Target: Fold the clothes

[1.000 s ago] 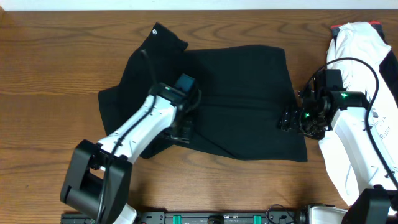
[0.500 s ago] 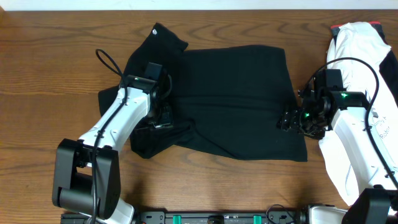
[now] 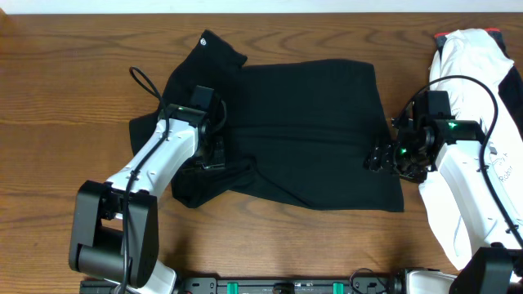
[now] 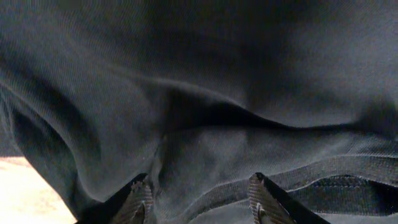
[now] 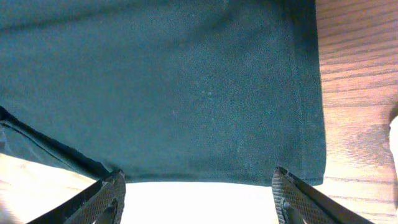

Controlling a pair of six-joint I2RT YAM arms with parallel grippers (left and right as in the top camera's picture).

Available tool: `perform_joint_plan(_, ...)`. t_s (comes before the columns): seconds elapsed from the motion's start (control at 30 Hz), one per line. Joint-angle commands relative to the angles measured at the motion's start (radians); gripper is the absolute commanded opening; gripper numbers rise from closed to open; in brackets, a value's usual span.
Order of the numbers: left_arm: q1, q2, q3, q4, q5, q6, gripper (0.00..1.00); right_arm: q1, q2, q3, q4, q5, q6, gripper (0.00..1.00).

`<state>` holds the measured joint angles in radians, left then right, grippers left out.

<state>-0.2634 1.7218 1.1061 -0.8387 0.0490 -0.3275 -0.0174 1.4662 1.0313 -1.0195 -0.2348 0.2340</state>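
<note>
The black T-shirt (image 3: pixel 302 122) lies partly folded and rumpled on the wooden table, one sleeve pointing to the back left. My left gripper (image 3: pixel 214 155) is down on its bunched left part; in the left wrist view its fingers (image 4: pixel 200 202) are apart with folds and a stitched hem (image 4: pixel 311 174) between them. My right gripper (image 3: pixel 380 157) sits at the shirt's right edge. In the right wrist view its fingers (image 5: pixel 198 202) are wide open and empty, just off the shirt's hem (image 5: pixel 205 174).
A white garment (image 3: pixel 474 57) lies along the table's right side, partly under my right arm. Bare wooden table (image 3: pixel 65 73) surrounds the shirt. A black rail (image 3: pixel 286 286) runs along the front edge.
My left arm swung from the shirt's middle to its left part during the first half second, then barely shifted. The shirt's lower left is more bunched. The right arm has not moved.
</note>
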Motion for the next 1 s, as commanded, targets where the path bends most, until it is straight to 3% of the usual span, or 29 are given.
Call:
perform_joint_plan(0.0, 0.005, 0.029, -0.006, 0.007, -0.016, 0.039, 0.53, -0.010, 0.006, -0.002, -0.001, 0.002, 0.013, 0.73)
perform_joint_plan(0.4, 0.025, 0.065, -0.006, -0.006, -0.061, 0.046, 0.48, -0.011, 0.006, -0.002, -0.004, 0.002, 0.013, 0.73)
perform_joint_plan(0.63, 0.044, 0.071, -0.006, -0.016, -0.057, 0.047, 0.33, -0.011, 0.006, -0.002, -0.005, 0.003, 0.013, 0.74)
perform_joint_plan(0.8, 0.045, 0.067, -0.004, -0.043, 0.014, 0.076, 0.06, -0.011, 0.006, -0.002, -0.005, 0.003, 0.013, 0.73)
perform_joint_plan(0.97, 0.045, 0.035, 0.061, -0.144, 0.014, 0.076, 0.06, -0.014, 0.006, -0.002, -0.005, 0.061, 0.013, 0.74)
